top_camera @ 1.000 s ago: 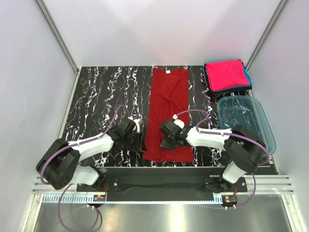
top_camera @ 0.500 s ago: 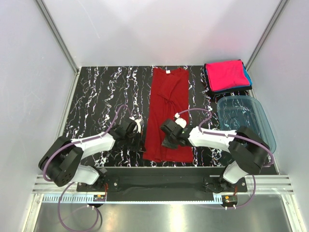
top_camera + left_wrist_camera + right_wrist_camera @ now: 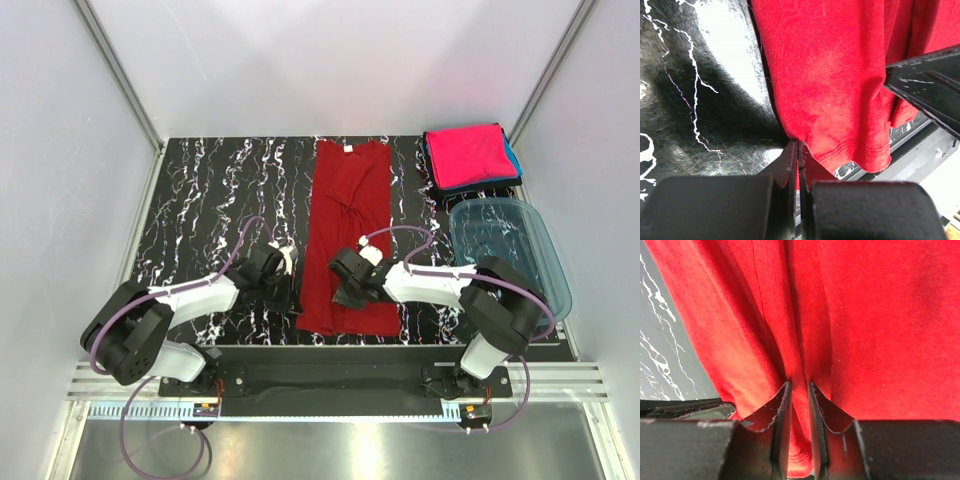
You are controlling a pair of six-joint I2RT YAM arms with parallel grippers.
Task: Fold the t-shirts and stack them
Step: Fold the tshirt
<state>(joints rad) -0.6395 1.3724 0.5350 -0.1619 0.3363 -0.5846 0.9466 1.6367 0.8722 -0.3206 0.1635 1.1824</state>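
Left fingers [image 3: 788, 165] pinched shut on near-left hem corner of your dark red tee [image 3: 345, 210]. Right fingers [image 3: 782, 407] slightly apart at raised fold of same tee, about mid-width, close to hem. Tee lies mid tabletop [image 3: 220, 200] as narrow strip, long axis near-to-far. White neck label [image 3: 349, 147] sits at far end, hem toward arm bases. Pink tee [image 3: 465, 157] sits folded on teal tee [image 3: 512, 155] in far right corner, just behind blue tub [image 3: 540, 240].
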